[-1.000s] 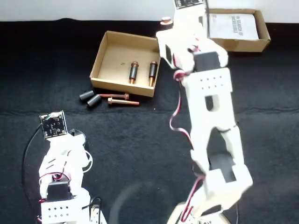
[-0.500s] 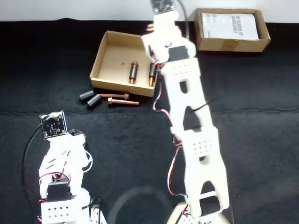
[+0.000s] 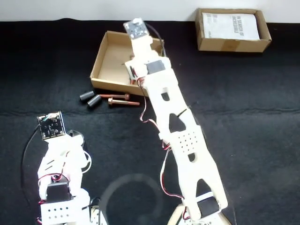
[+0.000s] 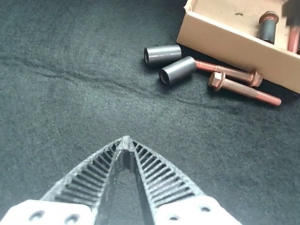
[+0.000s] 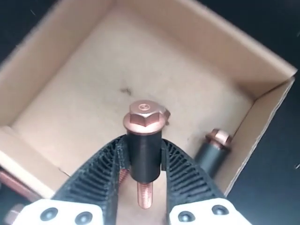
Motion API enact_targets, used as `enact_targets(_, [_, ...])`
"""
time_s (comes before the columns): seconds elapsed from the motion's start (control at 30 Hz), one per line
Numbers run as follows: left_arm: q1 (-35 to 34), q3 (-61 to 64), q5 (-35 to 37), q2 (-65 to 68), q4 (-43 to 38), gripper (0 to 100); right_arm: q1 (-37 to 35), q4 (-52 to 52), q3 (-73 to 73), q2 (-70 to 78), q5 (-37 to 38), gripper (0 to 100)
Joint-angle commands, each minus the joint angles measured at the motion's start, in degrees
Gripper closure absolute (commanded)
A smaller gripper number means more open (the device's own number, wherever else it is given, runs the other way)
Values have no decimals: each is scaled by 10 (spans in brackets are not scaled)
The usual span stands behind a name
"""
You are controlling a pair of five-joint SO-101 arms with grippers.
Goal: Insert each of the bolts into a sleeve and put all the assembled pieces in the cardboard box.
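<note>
My right pincer is clamped on a sleeved bolt, head up, hanging over the floor of the cardboard box and not yet let go. One finished piece lies in the box near a corner. The left wrist view hints at a second beside it (only a copper shaft at the edge, so I can't be sure). My left pincer is closed on nothing, low over the black mat. Just outside the box wall lie two bare sleeves and two loose bolts, not yet paired. I judge the job past halfway: this drop, then two more assemblies to make and box.
</note>
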Motion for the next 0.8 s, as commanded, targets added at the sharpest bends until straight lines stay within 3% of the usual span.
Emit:
enact_targets(0.0, [-6, 12, -4, 1, -11, 986, -1, -16, -42, -5, 4, 961])
enact_targets(0.13, [-7, 12, -4, 1, -11, 986, -1, -16, -43, -3, 2, 850])
enact_targets(0.4, [-11, 12, -4, 1, -11, 986, -28, 61, -126, -3, 4, 842])
enact_targets(0.67, [-120, 12, -1, -2, -36, 987, -117, 171, -218, -3, -4, 842])
enact_targets(0.77, [-199, 12, -3, 0, -30, 990, -138, 170, -218, -2, -69, 842])
